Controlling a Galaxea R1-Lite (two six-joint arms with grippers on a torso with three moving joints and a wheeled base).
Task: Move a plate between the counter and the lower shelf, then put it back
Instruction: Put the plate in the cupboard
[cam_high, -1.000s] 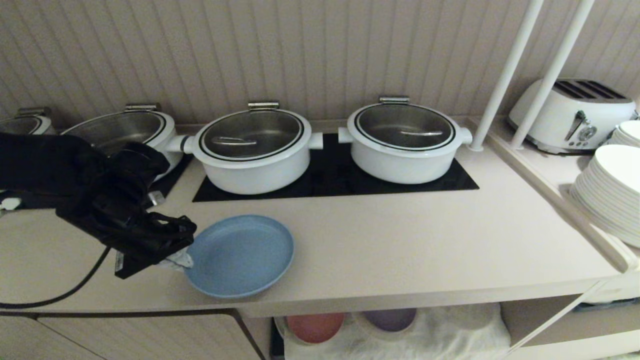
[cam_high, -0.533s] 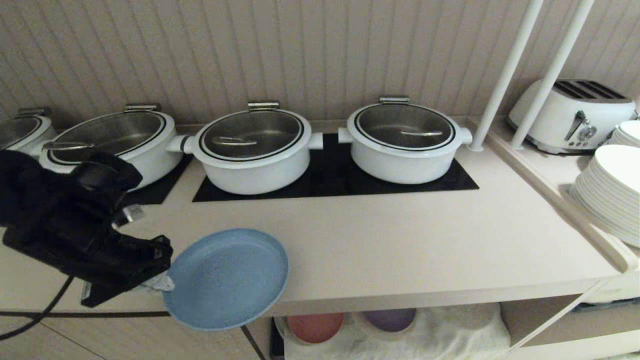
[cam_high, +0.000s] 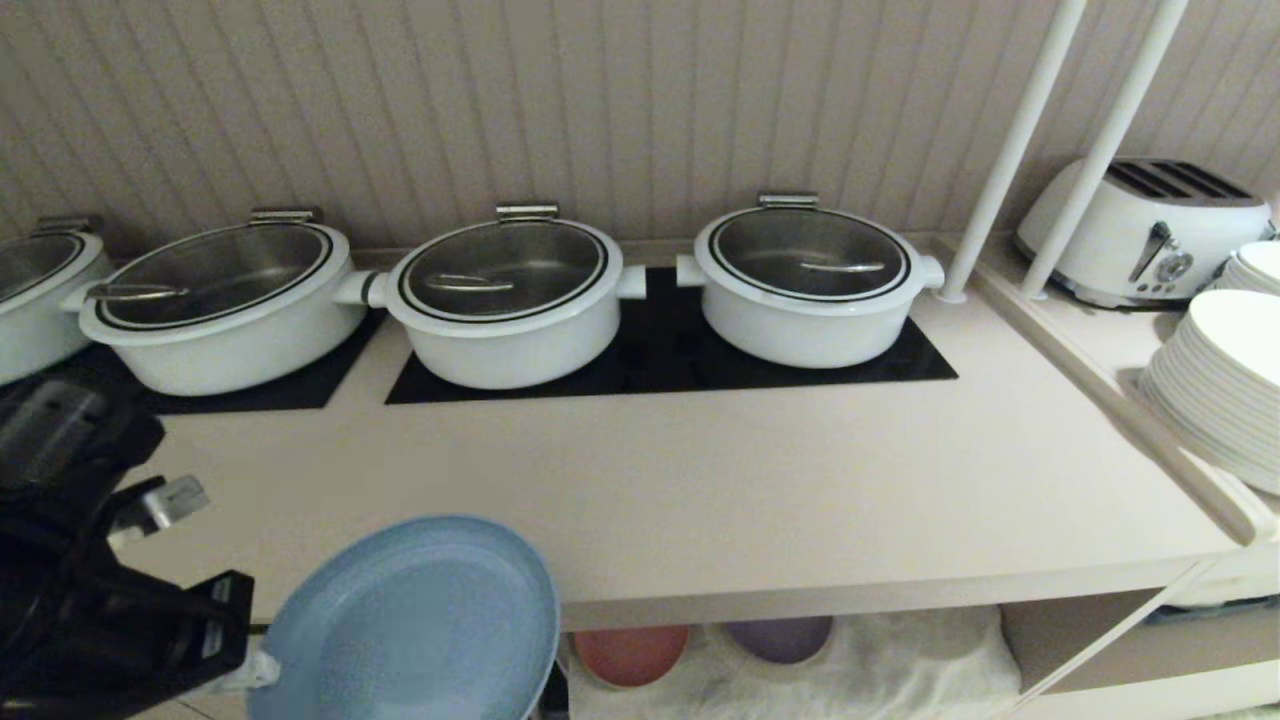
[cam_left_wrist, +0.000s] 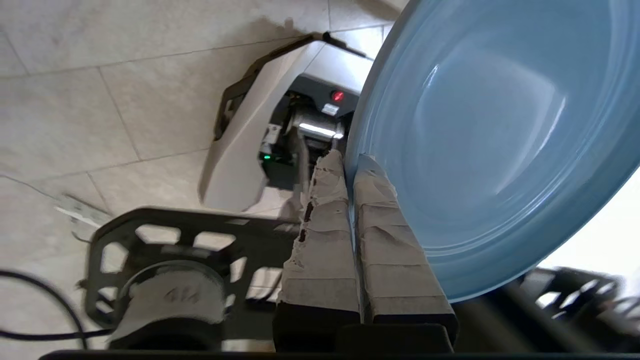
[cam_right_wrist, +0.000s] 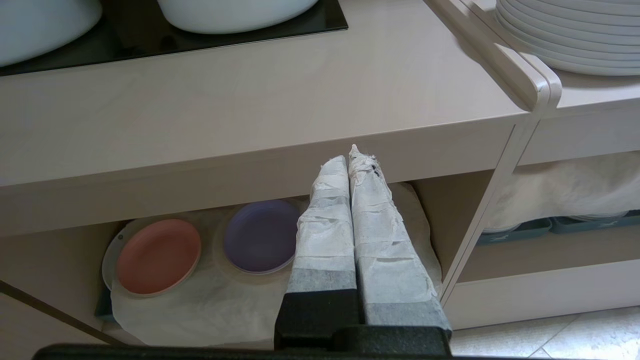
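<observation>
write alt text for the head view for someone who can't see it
The left gripper, low at the left, holds a light-blue plate by its rim, off the beige counter. Lidded white pots line the back wall; pink and purple plates lie on the lower shelf.

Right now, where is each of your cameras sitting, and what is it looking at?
Head view: high up, facing down at the counter; left gripper shows, pinching the plate.
Left wrist view: behind the fingers, facing the floor and the robot's base.
Right wrist view: behind the right gripper, facing the lower shelf.
Head and left wrist views share the plate.
</observation>
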